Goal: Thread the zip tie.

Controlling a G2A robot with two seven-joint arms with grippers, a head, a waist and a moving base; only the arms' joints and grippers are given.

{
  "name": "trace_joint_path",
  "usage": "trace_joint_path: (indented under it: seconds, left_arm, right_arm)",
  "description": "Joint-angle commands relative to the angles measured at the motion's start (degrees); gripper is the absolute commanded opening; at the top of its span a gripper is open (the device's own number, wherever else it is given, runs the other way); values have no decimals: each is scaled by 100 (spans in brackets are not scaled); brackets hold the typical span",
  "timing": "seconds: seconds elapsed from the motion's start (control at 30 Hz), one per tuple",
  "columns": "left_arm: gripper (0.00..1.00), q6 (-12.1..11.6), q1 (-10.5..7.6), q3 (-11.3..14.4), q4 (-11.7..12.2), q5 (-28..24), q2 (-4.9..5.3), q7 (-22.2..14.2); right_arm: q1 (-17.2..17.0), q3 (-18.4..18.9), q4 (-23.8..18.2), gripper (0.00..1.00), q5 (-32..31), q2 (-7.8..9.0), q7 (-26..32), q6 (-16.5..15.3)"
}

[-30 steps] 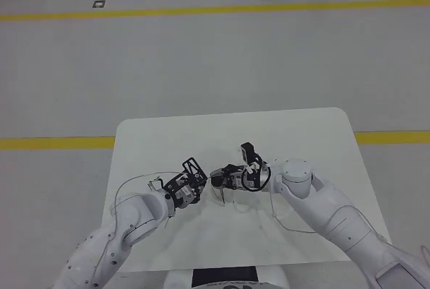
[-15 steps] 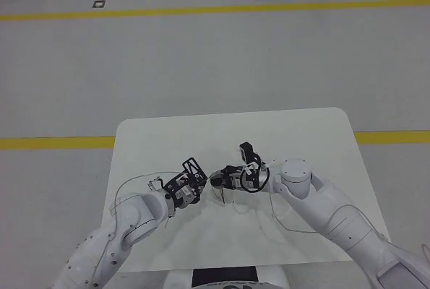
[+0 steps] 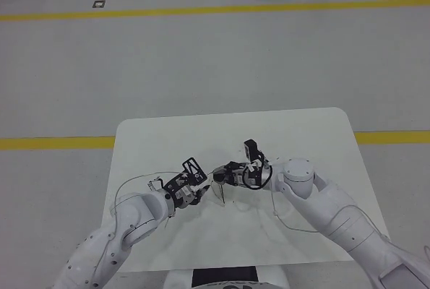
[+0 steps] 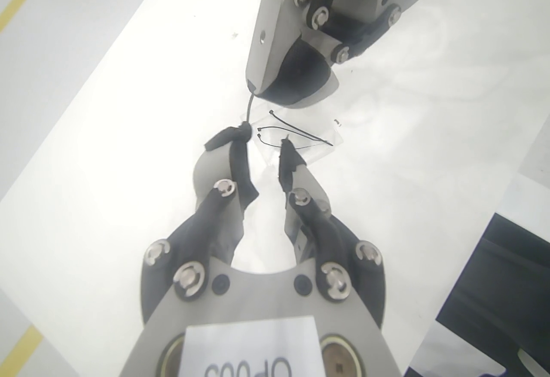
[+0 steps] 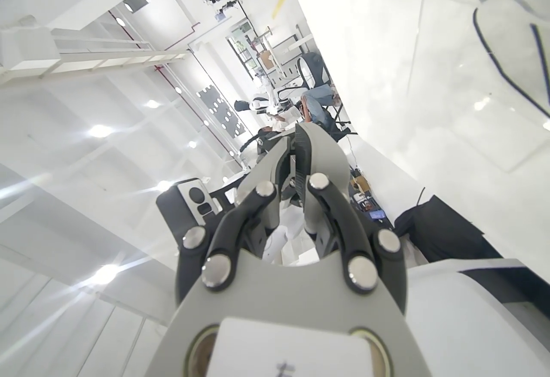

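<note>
Pinching zip tie (image 4: 248, 109) in right tool (image 4: 260, 89), left tool (image 4: 260, 144) spread, touching it, table (image 3: 308, 137) edges well off

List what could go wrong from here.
The right gripper pinches the zip tie only at its very end, so it may slip out. The tie's other end sits against one finger of the open left gripper, not between the two, so closing may miss it.

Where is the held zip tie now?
Left wrist view: the zip tie runs from the shut right hand to one fingertip of the left hand.
</note>
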Motion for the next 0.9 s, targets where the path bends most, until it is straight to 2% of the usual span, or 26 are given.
trace_joint_path:
  seconds: [0.0, 0.2, 0.5, 0.53, 0.6, 0.63, 0.67, 0.73, 0.83, 0.87]
  left_arm:
    - [100, 0, 0, 0, 0, 0, 0, 0]
    - [100, 0, 0, 0, 0, 0, 0, 0]
    - [100, 0, 0, 0, 0, 0, 0, 0]
    - [100, 19, 9, 6, 41, -74, -4, 70]
    - [100, 0, 13, -64, 135, -370, 0, 157]
    - [100, 0, 24, -62, 149, -673, 8, 202]
    - [100, 0, -8, -52, 167, -1230, 42, 273]
    - [100, 0, -110, -53, 221, -1911, 139, 278]
    - [100, 0, -270, -93, 357, -2942, 343, 232]
    - [100, 0, -318, -99, 419, -3201, 407, 159]
  right_arm:
    - [-72, 118, -29, 0, -50, 26, -39, -77]
    - [-288, 382, -247, 0, -337, 107, -65, -224]
    - [-288, 382, -247, 0, -337, 107, -65, -224]
    - [-324, 387, -287, 0, -430, 107, -155, -314]
    - [-385, 445, -342, 0, -563, 123, -167, -482]
    - [-413, 486, -374, 0, -646, 135, -158, -577]
    - [-460, 538, -413, 0, -767, 155, -127, -682]
    - [-533, 630, -475, 0, -927, 186, -103, -825]
    - [-672, 789, -601, 0, -1208, 233, -148, -1102]
    - [-711, 848, -652, 0, -1327, 245, -207, -1292]
